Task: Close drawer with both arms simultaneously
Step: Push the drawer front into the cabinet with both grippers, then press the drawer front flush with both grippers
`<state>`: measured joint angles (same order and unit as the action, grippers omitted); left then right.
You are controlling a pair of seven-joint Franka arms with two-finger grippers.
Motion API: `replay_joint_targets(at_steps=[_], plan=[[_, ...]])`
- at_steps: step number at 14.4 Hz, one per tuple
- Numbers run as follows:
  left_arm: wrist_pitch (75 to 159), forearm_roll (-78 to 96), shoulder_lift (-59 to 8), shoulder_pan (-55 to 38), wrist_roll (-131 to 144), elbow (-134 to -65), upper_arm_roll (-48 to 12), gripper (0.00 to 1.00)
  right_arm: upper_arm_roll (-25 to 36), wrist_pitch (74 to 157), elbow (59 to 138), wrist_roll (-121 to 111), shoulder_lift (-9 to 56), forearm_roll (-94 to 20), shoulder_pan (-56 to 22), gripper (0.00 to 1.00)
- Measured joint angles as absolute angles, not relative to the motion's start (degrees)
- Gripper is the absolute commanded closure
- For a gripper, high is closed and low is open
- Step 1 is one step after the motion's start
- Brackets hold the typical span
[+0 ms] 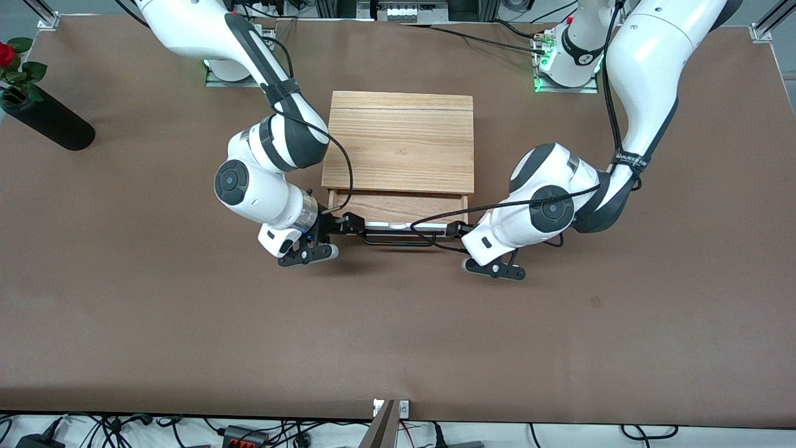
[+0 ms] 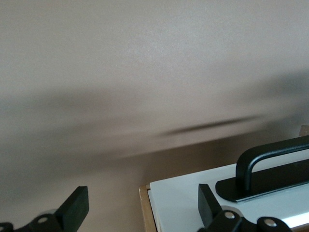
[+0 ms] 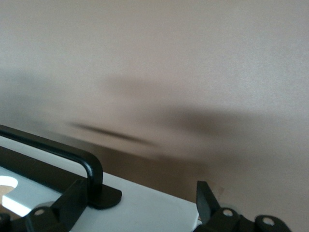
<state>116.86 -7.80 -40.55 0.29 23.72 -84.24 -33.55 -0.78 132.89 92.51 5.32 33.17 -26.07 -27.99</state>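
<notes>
The light wood-grain box cabinet sits mid-way along the brown worktop, between the 2 arm bases. Its wide shallow drawer with the white front panel is pulled partly out toward the front camera, showing a strip of reddish wood inside. The black wire bar handle runs along the panel.

The left gripper is at the panel's end toward the left arm, its fingers spread, 1 on the white face and 1 off the corner. The right gripper is at the panel's end toward the right arm, fingers likewise spread across the corner beside the handle's foot.

A black cylindrical vase holding a red rose stands at the right arm's end.
</notes>
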Motion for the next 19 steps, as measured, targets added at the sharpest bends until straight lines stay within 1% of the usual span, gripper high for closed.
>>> replay_joint_targets(at_steps=[4,7,14,19], plan=[[115.9,-8.0,-40.5,0.4,23.7,-84.5,-34.2,0.00,-0.8,130.5,92.3,5.3,33.2,-26.5,-28.0,0.00],[114.7,-8.0,-40.5,0.7,23.7,-85.6,-35.5,0.00,-0.8,125.8,91.8,5.3,33.1,-26.9,-28.1,0.00],[108.7,-8.0,-40.5,0.9,23.9,-86.7,-38.4,0.00,-1.0,114.7,91.4,5.4,32.9,-27.3,-28.3,0.00],[107.8,-8.0,-40.5,1.4,24.1,-87.0,-38.7,0.00,-1.0,114.0,91.4,5.7,32.9,-27.3,-28.3,0.00]])
